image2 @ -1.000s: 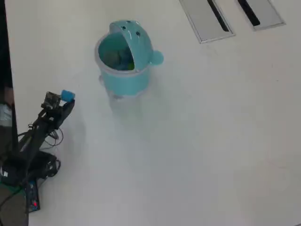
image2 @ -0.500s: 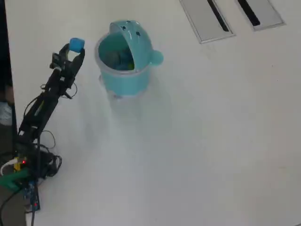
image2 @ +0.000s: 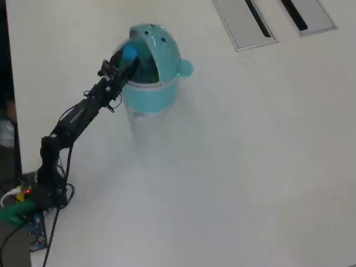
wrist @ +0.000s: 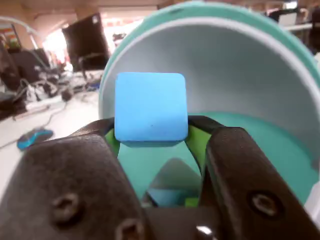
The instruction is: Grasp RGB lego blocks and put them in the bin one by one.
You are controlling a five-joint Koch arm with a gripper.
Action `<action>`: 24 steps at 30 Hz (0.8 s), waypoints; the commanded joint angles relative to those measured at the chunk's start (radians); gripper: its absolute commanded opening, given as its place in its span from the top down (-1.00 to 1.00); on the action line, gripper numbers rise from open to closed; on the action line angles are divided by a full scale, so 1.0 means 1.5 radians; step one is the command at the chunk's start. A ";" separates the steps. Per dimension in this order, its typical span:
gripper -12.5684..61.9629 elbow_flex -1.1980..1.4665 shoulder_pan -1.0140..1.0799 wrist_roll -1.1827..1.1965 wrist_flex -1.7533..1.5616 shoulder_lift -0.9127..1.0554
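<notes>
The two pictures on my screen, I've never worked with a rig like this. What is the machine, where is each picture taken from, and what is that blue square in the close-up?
The machine is a small hobby robot arm bolted at the edge of a white table. The overhead view looks straight down on it; the arm reaches up and to the right toward the bin, a round teal container with a dotted domed lid. The close-up comes from a camera riding on the arm's wrist, so the dark shapes at the bottom are the arm's own gripper. The blue square is the blue lego block, pinched between the gripper's green-padded fingers, right in front of the bin's open mouth. It has not been let go yet. No other loose blocks show on the table; two grey slotted panels sit at the far edge.
</notes>
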 commanded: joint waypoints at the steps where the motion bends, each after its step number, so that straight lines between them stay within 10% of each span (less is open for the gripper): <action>1: 0.62 -0.090 0.008 0.005 -0.061 0.012; 9: 0.01 -0.118 0.049 -0.046 -0.059 -0.037; 24: -0.11 0.018 0.044 -0.072 -0.086 0.052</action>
